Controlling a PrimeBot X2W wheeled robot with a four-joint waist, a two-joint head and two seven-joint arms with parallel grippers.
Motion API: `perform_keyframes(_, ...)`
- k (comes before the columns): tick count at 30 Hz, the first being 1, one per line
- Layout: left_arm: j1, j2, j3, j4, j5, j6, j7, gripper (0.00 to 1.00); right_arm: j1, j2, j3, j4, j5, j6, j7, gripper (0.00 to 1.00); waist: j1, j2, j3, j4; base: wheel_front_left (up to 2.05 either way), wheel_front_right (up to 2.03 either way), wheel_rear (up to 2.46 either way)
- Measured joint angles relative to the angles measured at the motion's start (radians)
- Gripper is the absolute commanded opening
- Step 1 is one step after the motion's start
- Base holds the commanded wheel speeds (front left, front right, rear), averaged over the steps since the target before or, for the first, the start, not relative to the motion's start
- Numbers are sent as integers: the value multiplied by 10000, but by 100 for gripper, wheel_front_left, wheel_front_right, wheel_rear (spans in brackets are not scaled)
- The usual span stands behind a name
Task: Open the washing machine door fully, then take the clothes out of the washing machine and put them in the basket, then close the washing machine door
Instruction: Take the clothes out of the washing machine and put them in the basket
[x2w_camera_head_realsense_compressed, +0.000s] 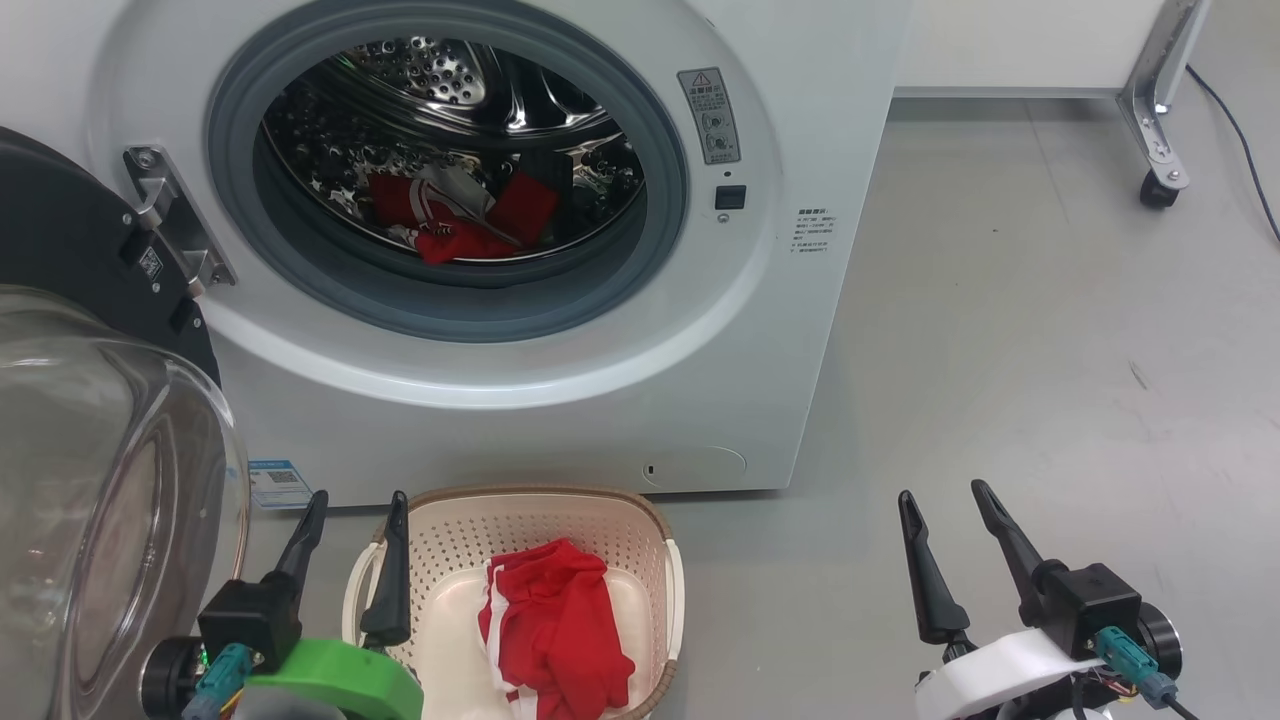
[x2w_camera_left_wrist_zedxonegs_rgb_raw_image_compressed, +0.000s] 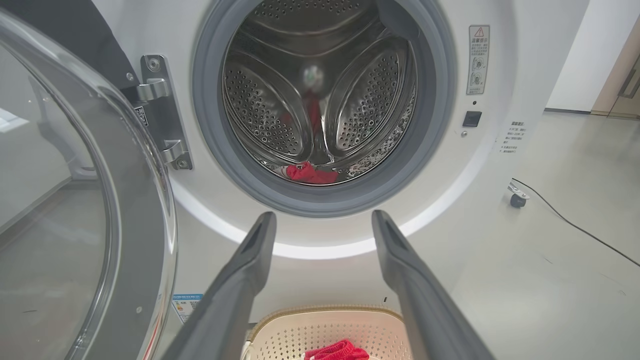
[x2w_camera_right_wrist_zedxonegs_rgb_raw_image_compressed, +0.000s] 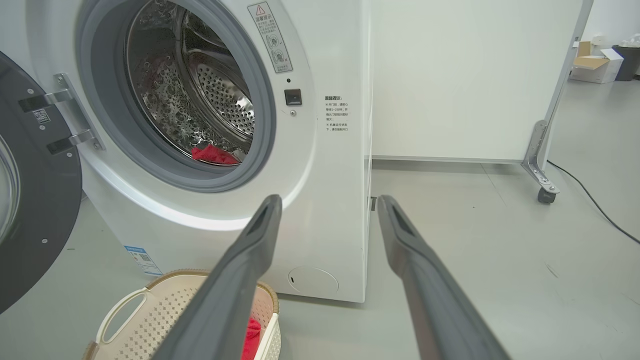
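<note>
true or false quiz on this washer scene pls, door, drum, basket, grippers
1. The door is open, baring the drum. True.
2. The drum is empty. False: red clothes lie in it.
3. The basket holds a red garment. True.
4. The left gripper and right gripper are open. True.
5. The right gripper holds a garment. False: it holds nothing.
</note>
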Motion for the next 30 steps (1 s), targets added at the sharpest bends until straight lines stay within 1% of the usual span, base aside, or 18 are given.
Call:
perform_keyframes(2, 131, 2, -33, -134, 2, 2, 0, 100, 46, 2, 12, -19, 0, -73, 0, 100, 0, 0, -14, -4, 0, 0, 0)
perform_keyframes(8, 489, 10, -75, -500, 2, 102, 48, 100, 97, 2, 29, -102, 2, -90, 0, 100, 0, 0, -48, -24, 0, 0, 0)
perform_keyframes(10, 551, 21, -88, -619, 2, 148, 59, 100, 147, 4, 54, -132, 2, -163, 0, 100, 0, 0, -55, -29, 0, 0, 0)
perform_keyframes(18, 764, 35, -132, -1053, 2, 270, 234, 100, 232, 4, 121, -197, 2, -173, 0, 100, 0, 0, -58, -44, 0, 0, 0)
perform_keyframes(26, 939, 65, -150, -1423, 4, 288, 399, 100, 238, 4, 184, -238, 2, -176, 0, 100, 0, 0, -3, -66, 0, 0, 0)
perform_keyframes(30, 1026, 69, -157, -1636, 2, 384, 489, 100, 238, 4, 186, -267, 2, -178, 0, 100, 0, 0, 51, -74, 0, 0, 0)
